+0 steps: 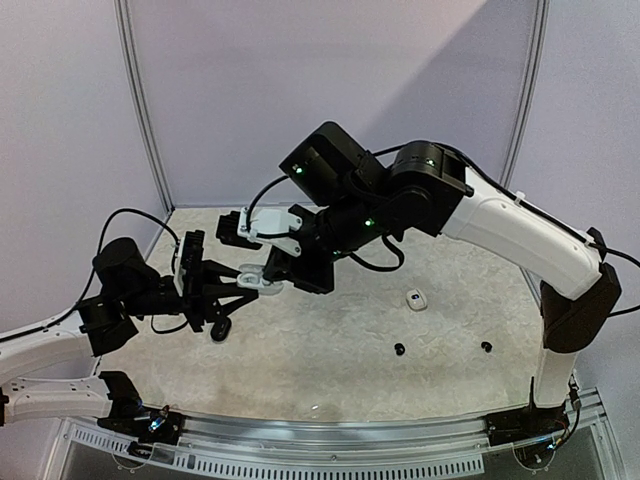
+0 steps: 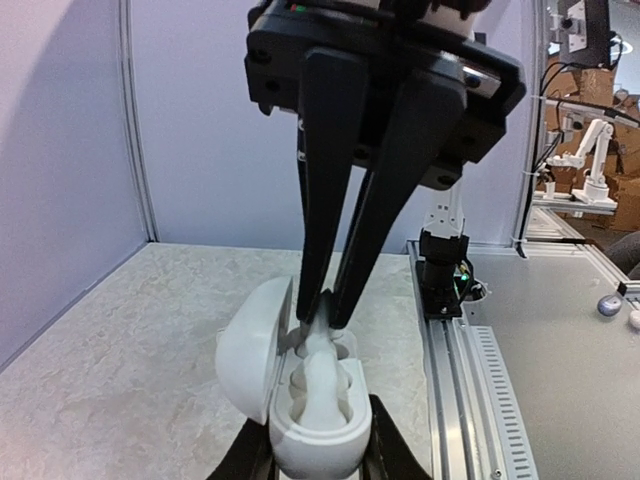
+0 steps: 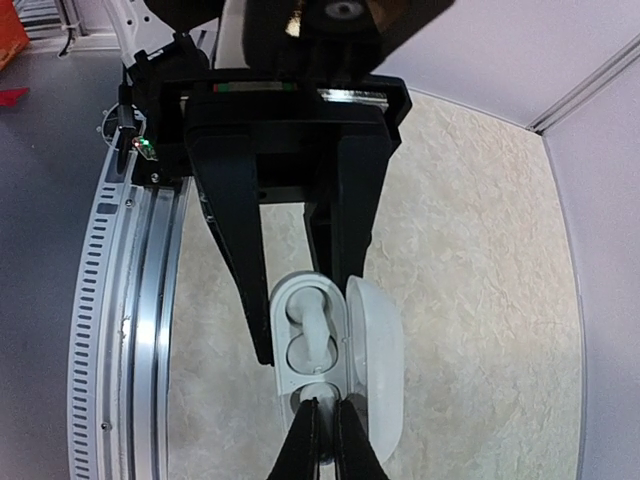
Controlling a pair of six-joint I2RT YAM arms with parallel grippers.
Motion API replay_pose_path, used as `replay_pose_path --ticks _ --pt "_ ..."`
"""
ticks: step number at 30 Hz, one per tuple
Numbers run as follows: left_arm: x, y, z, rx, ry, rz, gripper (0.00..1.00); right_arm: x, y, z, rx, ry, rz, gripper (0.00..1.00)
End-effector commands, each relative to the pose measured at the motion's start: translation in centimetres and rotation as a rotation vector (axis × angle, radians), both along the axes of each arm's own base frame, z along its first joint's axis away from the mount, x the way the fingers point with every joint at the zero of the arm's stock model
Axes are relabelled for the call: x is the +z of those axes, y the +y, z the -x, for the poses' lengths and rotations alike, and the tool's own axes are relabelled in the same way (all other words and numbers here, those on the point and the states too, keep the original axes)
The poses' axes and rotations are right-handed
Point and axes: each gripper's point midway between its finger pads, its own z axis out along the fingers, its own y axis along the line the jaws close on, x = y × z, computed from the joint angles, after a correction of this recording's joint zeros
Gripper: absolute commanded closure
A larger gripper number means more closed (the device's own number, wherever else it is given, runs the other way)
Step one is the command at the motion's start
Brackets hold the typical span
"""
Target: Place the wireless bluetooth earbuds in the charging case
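Left gripper [image 2: 318, 458] was clamped narrow on the base of an open white pebble-shaped plastic charging case [image 2: 315, 435], holding it above the pale marbled table [image 1: 330, 350]. The case lid [image 2: 248, 352] stood hinged open, upright along one side of the wells.

Right gripper [image 2: 322, 316] hung over the case, fingers nearly together, pinching the upper end of a small white plastic earbud [image 2: 318, 350]. The earbud's lower end sat down in the case. It was in the well farther from the left gripper. Access was tight, with the lid close on one side of the right fingertips and the left gripper's fingers flanking the case.

A tiny black rounded plastic bud [image 1: 399, 348] and a second black bud [image 1: 486, 346] lay on the table well apart from the case, toward the right arm's base. A small white rounded object [image 1: 415, 299] lay on that same side, also well apart. A slotted aluminium rail [image 1: 330, 440] ran along the table's near edge.

Any lettering on the case was too small to read.
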Motion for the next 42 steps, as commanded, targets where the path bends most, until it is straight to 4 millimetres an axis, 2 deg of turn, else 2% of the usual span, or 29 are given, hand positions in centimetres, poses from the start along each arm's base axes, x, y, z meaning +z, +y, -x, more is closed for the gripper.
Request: replay_pose_path --ticks 1,5,10,21,26,30,42 --pt "2.9 0.4 1.1 -0.064 -0.045 0.107 1.00 0.0 -1.1 1.2 0.069 0.009 0.005 1.00" --pt "3.3 0.5 1.9 -0.116 -0.074 0.110 1.00 0.5 -1.6 1.8 0.100 -0.018 0.001 1.00" --pt "3.7 0.4 2.5 -0.154 -0.131 0.108 1.00 -0.7 -1.3 2.6 0.149 -0.065 0.054 1.00" --pt "4.0 0.3 2.5 -0.144 -0.196 0.092 1.00 -3.0 -1.2 0.8 0.101 -0.160 0.166 1.00" --pt "2.6 0.4 1.3 -0.066 -0.233 0.049 1.00 -0.8 -0.9 -0.9 -0.025 -0.158 0.077 1.00" --pt "1.9 0.5 0.4 -0.017 -0.282 0.024 1.00 0.7 -1.5 -2.6 -0.157 -0.060 -0.008 1.00" --pt "1.0 0.4 0.4 -0.007 -0.317 -0.020 1.00 2.9 -1.8 -3.6 -0.245 -0.027 -0.101 1.00"
